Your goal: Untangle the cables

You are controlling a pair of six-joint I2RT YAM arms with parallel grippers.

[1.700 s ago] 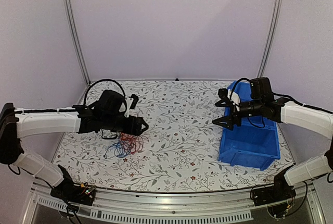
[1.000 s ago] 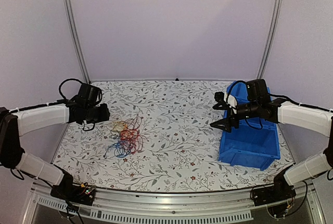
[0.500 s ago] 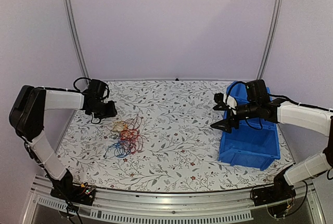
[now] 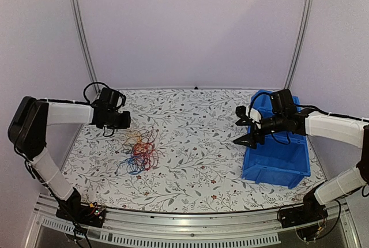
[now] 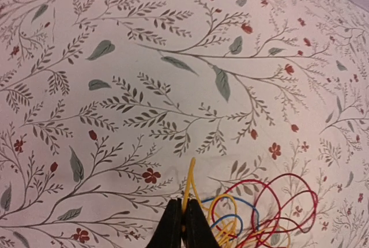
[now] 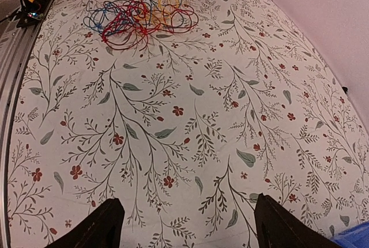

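Cables (image 4: 140, 151) clumped, yellow strand (image 5: 189, 181) in left jaws

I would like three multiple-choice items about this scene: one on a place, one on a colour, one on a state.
1. Where does the blue plastic bin stand? A) right side of the floral table B) left side C) far middle
2. Which colour is the thin wire at the left gripper's shut fingers? A) green B) yellow C) white
3. How are the right gripper's fingers? A) shut on a wire B) shut, empty C) open, empty

1 A: it stands right of the clump of red, yellow and blue wires. 2 B: a yellow strand runs into the tips. 3 C: both fingers stand wide apart, nothing between.
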